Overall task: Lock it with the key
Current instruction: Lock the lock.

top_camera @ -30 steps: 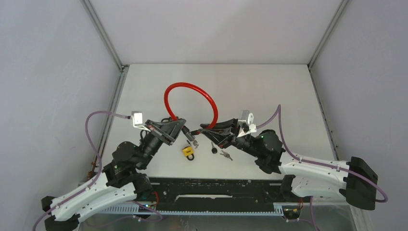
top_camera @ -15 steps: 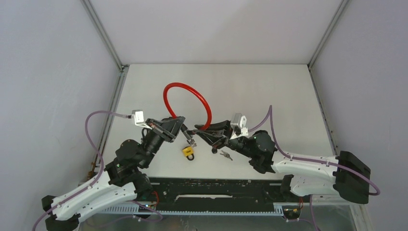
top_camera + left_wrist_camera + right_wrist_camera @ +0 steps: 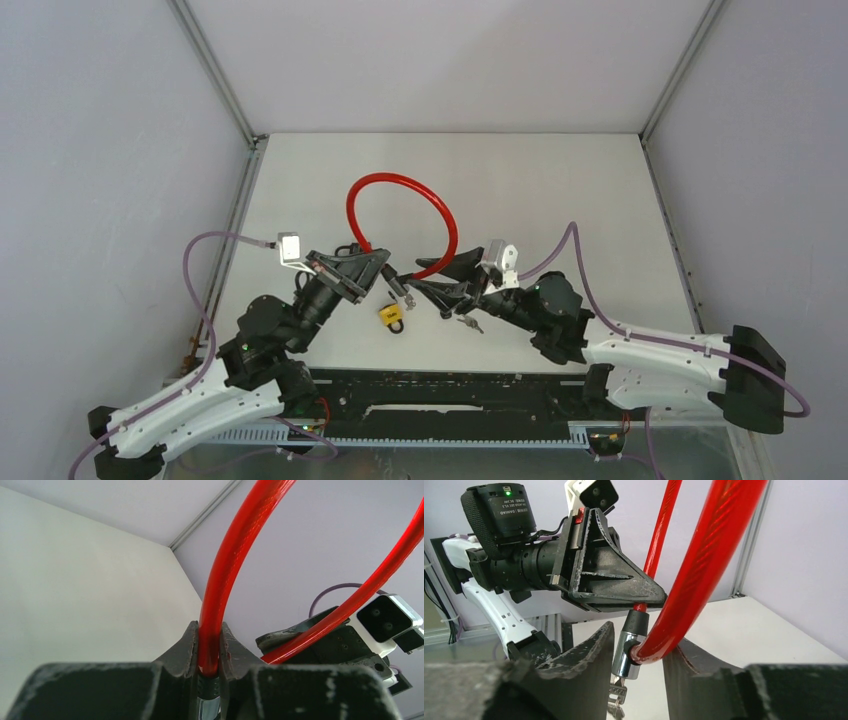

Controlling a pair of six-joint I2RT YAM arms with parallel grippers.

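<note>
From above, the red cable lock [image 3: 402, 222] arches over the table centre between both arms; left wrist: left gripper [image 3: 208, 647] clamps the cable; right wrist: right gripper [image 3: 638, 652] spread, straddling its chrome end [image 3: 626, 655].

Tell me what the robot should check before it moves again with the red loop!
1. Left gripper pinching the red cable: ok, shut tight on it.
2. Right gripper holding the cable's other end: no; its fingers are spread either side, open.
3. Cable end at the silver lock barrel: ok, they meet there.
4. Key in the barrel: cannot tell; keys hang below it.
5. Yellow padlock out of the way: ok, on the table below the grippers.
</note>
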